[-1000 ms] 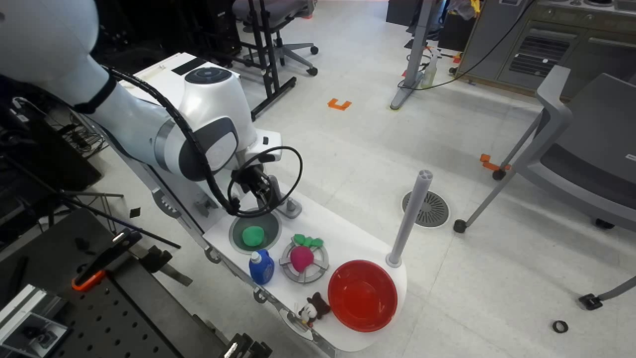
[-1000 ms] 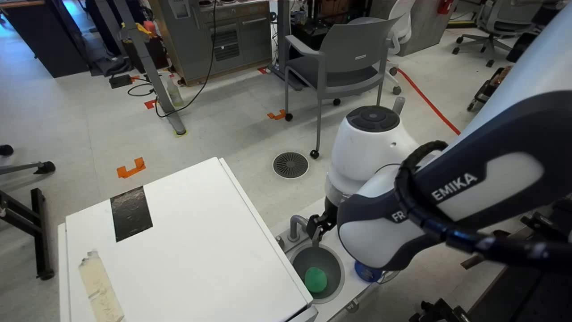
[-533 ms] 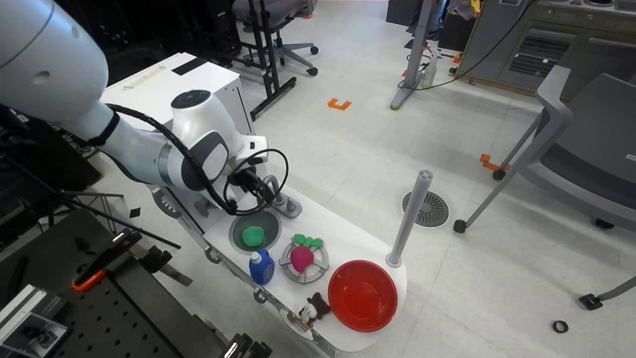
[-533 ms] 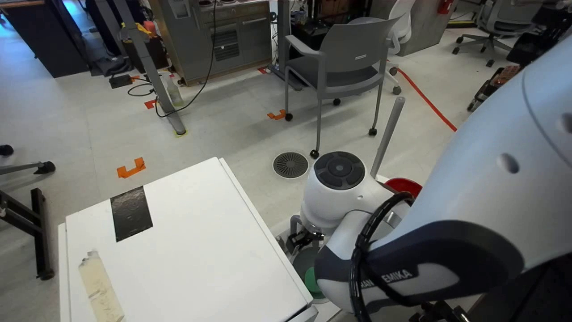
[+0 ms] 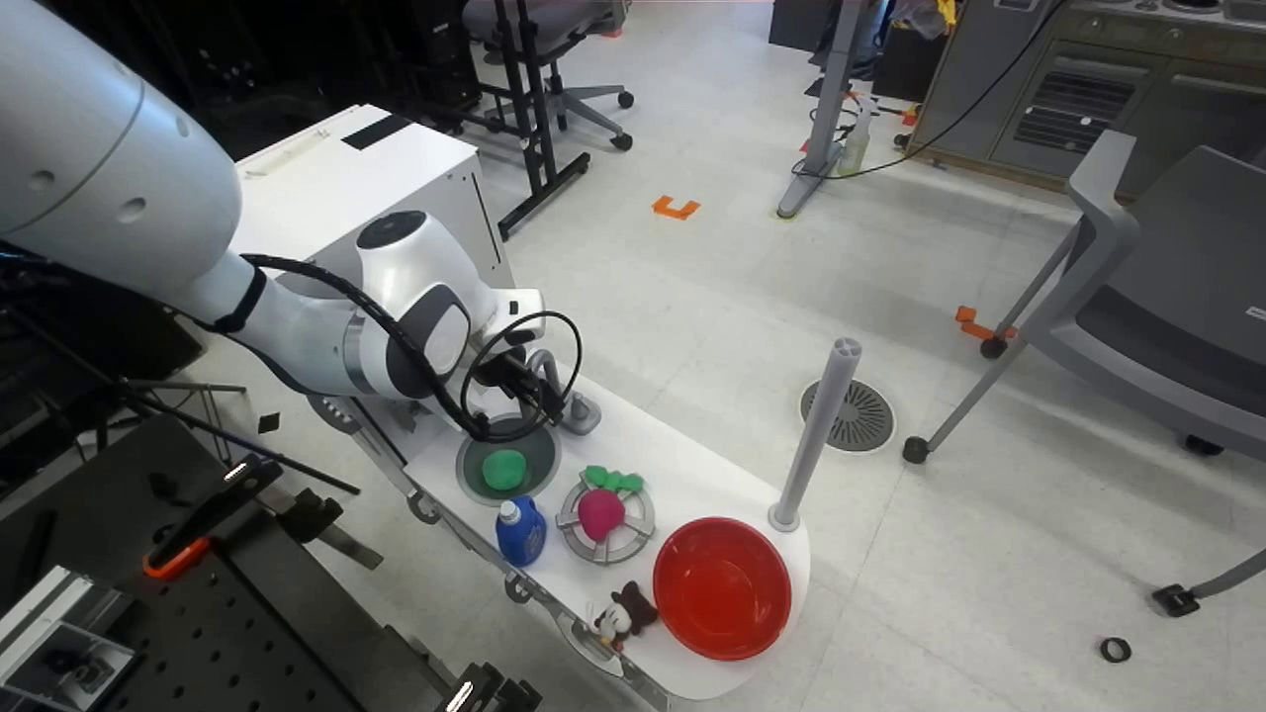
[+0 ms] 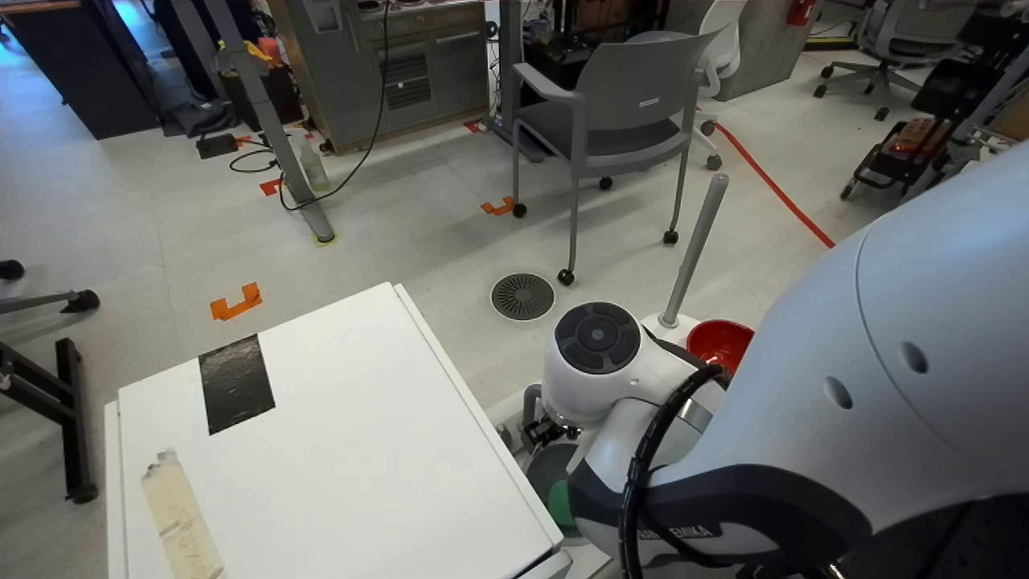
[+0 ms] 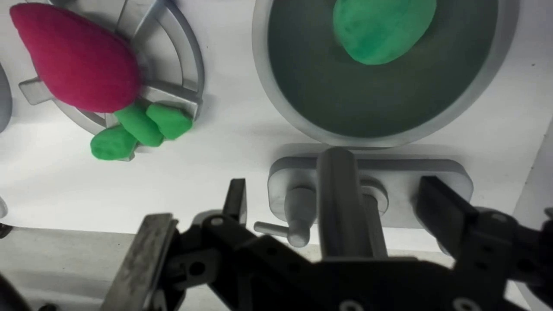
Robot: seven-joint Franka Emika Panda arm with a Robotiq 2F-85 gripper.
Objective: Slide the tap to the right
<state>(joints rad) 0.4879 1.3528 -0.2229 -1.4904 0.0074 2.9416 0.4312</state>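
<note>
The silver-grey tap (image 7: 339, 203) stands on its light grey base (image 7: 402, 207) beside the sink, with its spout reaching over the sink rim in the wrist view. A small lever handle (image 7: 298, 216) rises from the same base. The tap shows partly behind the gripper in both exterior views (image 5: 541, 364) (image 6: 530, 402). My gripper (image 7: 336, 196) is open, with one finger on each side of the spout and visible gaps between. In both exterior views the gripper (image 5: 542, 396) (image 6: 543, 433) is low at the tap. The spout's rear part is hidden behind the gripper body in the wrist view.
The sink (image 7: 389, 108) holds a green object (image 7: 382, 30). Nearby are a burner ring (image 5: 638, 529) with a pink toy (image 5: 601, 514), a blue bottle (image 5: 521, 534), a red bowl (image 5: 727, 588), a plush toy (image 5: 618, 621) and a grey post (image 5: 816, 435). A white cabinet (image 6: 346, 450) adjoins the counter.
The arm and hand have come down, and the open gripper has shifted to the tap. The tap and the other objects look unmoved.
</note>
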